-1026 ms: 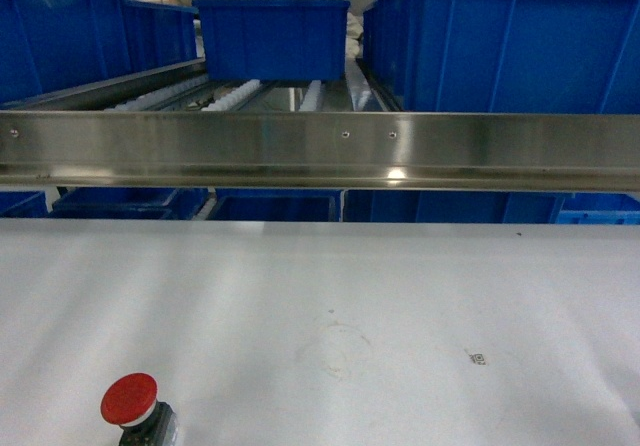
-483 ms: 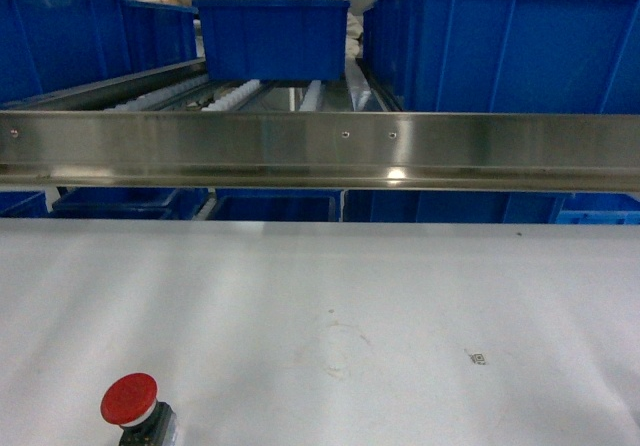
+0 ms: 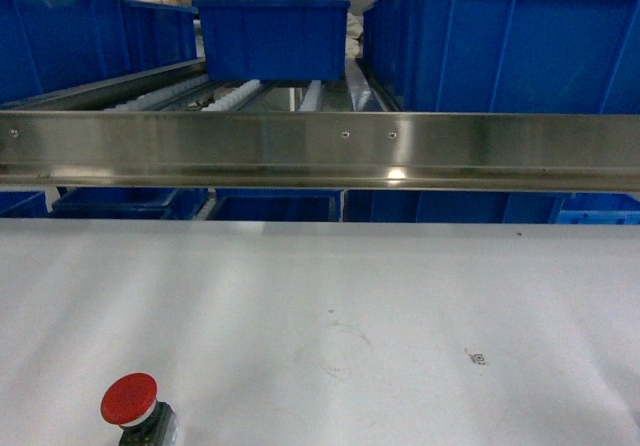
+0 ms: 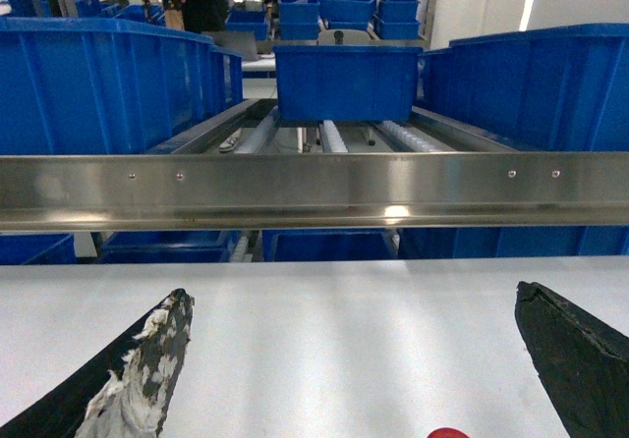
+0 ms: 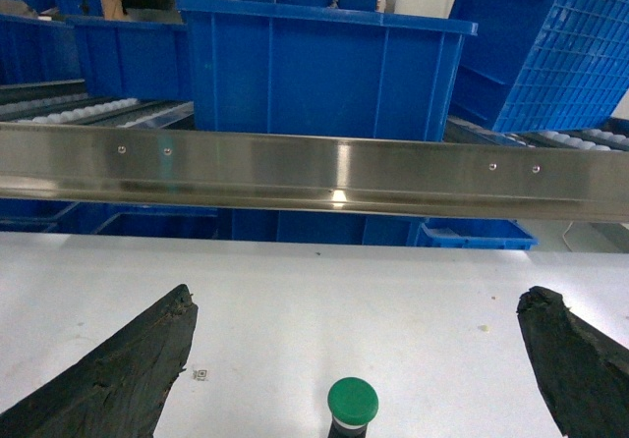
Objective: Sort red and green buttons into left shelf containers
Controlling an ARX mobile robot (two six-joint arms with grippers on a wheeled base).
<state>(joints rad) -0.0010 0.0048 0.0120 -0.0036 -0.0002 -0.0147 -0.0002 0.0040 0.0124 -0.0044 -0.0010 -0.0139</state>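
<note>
Both grippers, left and right, are held wide and empty. The red button lies at 7 o'clock on the table; the green button lies between the right fingers. Either could be toppled by a low approach, or colours swapped between tubs.

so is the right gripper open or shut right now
Open. In the right wrist view its two dark fingers stand wide apart at the frame's sides, with the green button on the white table between them, untouched.

A red button is sitting upright at the near left edge of the white bench. Beyond the bench a steel rail is running across, with blue tubs standing on the roller shelf behind it.
</note>
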